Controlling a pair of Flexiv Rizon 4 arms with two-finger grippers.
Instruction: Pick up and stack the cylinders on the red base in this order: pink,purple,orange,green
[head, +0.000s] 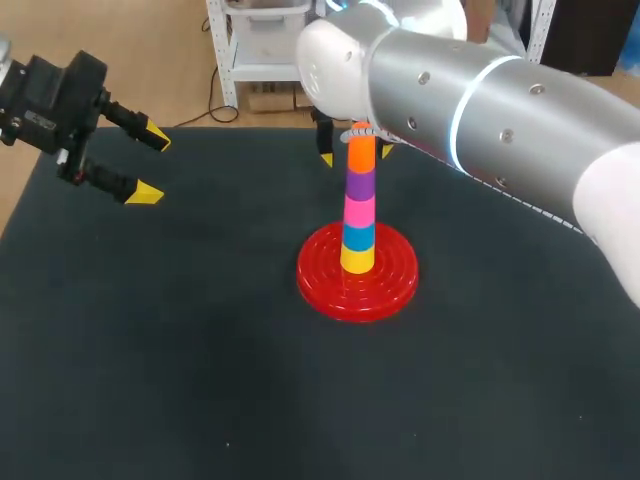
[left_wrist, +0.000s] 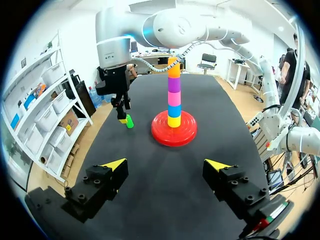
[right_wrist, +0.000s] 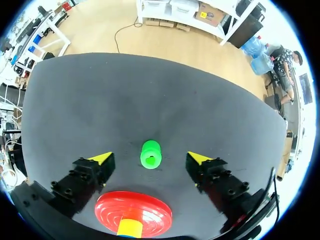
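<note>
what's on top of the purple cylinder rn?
The orange cylinder sits on the purple cylinder, nothing on it. The green cylinder lies on the table within the open right hand; in the head view the coloured stack covers it.

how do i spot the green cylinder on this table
On the black table, find the red base with its coloured stack. Just beside it, inside the open right claw, sits the green cylinder. It is the only green piece and the only one off the stack.
</note>
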